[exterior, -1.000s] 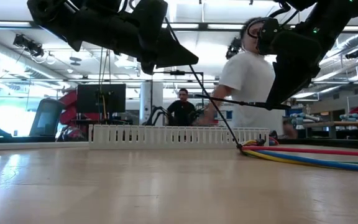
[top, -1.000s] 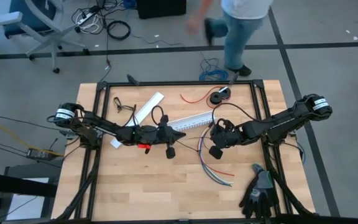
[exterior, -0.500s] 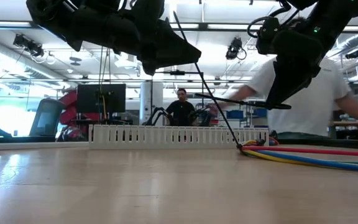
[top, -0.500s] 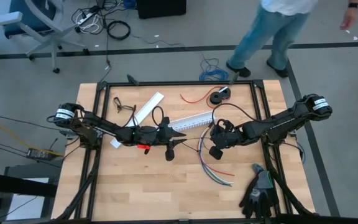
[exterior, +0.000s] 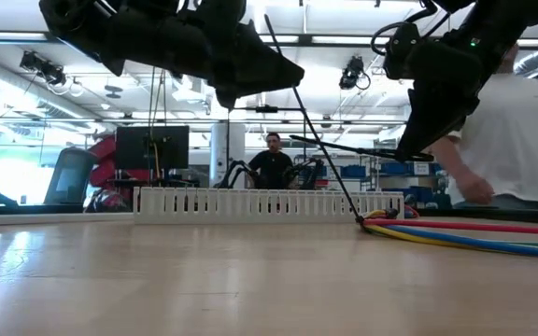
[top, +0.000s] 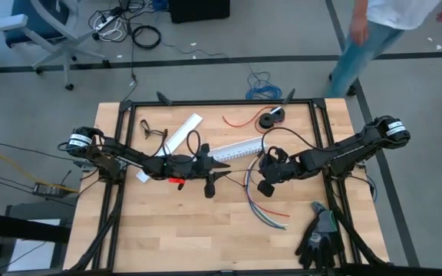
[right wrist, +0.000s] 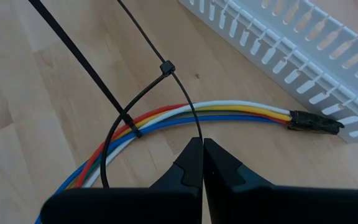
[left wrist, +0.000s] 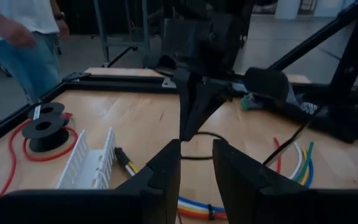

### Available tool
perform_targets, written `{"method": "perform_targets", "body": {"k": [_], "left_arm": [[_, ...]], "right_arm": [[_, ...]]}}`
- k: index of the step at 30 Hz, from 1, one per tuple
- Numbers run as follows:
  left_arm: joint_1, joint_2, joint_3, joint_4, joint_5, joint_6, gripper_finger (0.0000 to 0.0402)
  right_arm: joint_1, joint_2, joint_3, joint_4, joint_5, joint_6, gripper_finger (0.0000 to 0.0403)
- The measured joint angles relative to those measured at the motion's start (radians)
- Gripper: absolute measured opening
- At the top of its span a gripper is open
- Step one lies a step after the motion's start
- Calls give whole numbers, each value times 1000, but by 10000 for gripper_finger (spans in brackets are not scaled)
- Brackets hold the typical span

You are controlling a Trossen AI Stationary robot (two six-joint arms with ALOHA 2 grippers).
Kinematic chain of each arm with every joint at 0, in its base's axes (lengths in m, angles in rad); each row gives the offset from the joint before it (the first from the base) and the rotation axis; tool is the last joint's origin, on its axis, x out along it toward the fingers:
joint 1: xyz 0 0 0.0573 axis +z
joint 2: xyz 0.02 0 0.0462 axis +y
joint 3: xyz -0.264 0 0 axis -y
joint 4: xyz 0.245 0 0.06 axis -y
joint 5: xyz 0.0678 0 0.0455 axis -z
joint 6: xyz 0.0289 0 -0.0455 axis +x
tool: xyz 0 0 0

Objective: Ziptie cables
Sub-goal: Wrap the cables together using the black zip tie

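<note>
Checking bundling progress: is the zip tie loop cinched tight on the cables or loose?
Loose. In the right wrist view the zip tie forms a wide loop standing clear of the cables, its strap pinched in the shut right hand.

From the slotted white cable duct [top: 233, 149] I count outward: one bundle of cables [right wrist: 166, 121] beside it, looped by one black zip tie [right wrist: 166, 67]. Beyond the duct I see two wire spools [top: 271, 118], one loose red wire [top: 240, 123], one flat white strip [top: 183, 132]. Two grippers: left gripper [top: 226, 168], right gripper [top: 258, 172]. One pair of gloves [top: 318, 238].
</note>
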Motion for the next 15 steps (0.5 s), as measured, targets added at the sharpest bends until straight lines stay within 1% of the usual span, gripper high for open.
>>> {"method": "perform_targets", "body": {"k": [6, 11, 13, 15], "left_arm": [[0, 0, 0, 0, 0, 7, 103], [-16, 0, 2, -24, -2, 101, 101], [-22, 0, 27, -54, 0, 114, 100], [-25, 0, 63, -121, -1, 137, 100]], "right_arm": [[0, 0, 0, -1, 0, -1, 0], [0, 0, 0, -2, 1, -8, 0], [-5, 0, 0, -1, 1, -8, 0], [-12, 0, 0, -2, 1, 1, 0]]}}
